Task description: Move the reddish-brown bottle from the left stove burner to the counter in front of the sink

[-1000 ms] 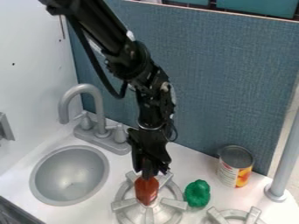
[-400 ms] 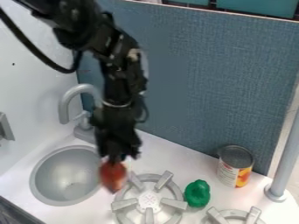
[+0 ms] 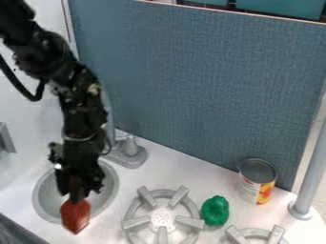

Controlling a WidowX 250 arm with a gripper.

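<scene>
Cam view: gripper [image 3: 76, 194] is clamped on a reddish-orange toy [image 3: 75, 217], exact kind hard to tell, its top hidden btwn the fingers. Toy hangs over the front middle part of the sink [image 3: 49, 200], w/ arm + toy blocking part of the bowl. Faucet [image 3: 129, 151] mostly hidden behind arm. Green pepper [image 3: 215, 210] is just beside the near burner [image 3: 134, 222]; 2nd burner [image 3: 254, 232] cut off at bottom edge.

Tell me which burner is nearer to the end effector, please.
The burner between the sink and the green object; the other burner is cut by the bottom edge.
</scene>
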